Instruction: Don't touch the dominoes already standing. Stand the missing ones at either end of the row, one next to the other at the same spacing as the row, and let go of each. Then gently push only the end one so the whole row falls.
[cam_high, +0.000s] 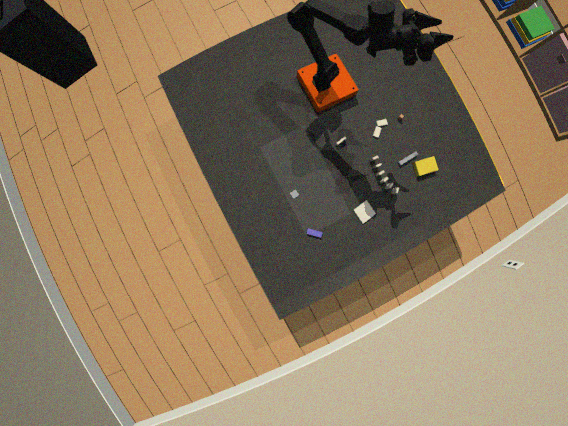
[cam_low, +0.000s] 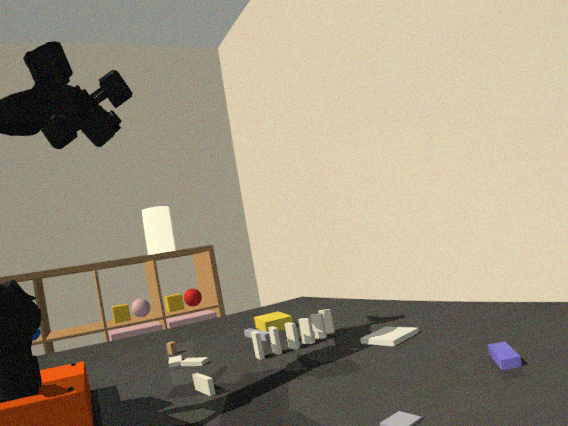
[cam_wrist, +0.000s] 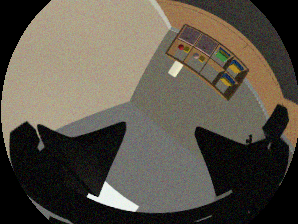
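Note:
Several white dominoes stand in a slightly curved row; its end nearest the arm's base is one domino (cam_high: 375, 157) (cam_low: 258, 345), its far end another (cam_high: 396, 190) (cam_low: 327, 321). Off the near end, one loose domino (cam_high: 341, 141) (cam_low: 203, 384) rests on its long edge. Two more, one domino (cam_high: 382, 122) (cam_low: 175, 361) and another domino (cam_high: 377, 132) (cam_low: 194, 361), lie flat close together. My gripper (cam_high: 446, 29) (cam_low: 111, 107) (cam_wrist: 161, 128) is open and empty, raised high and well away from the dominoes. The wrist view shows walls, floor and shelf beyond the fingers.
A grey bar (cam_high: 408, 158) and yellow block (cam_high: 426, 166) (cam_low: 273, 321) lie beside the row. A white slab (cam_high: 364, 212) (cam_low: 390, 336) is near its far end. A brown cube (cam_high: 401, 118) (cam_low: 171, 348), purple block (cam_high: 314, 233) (cam_low: 504, 355) and pale tile (cam_high: 294, 194) lie farther off.

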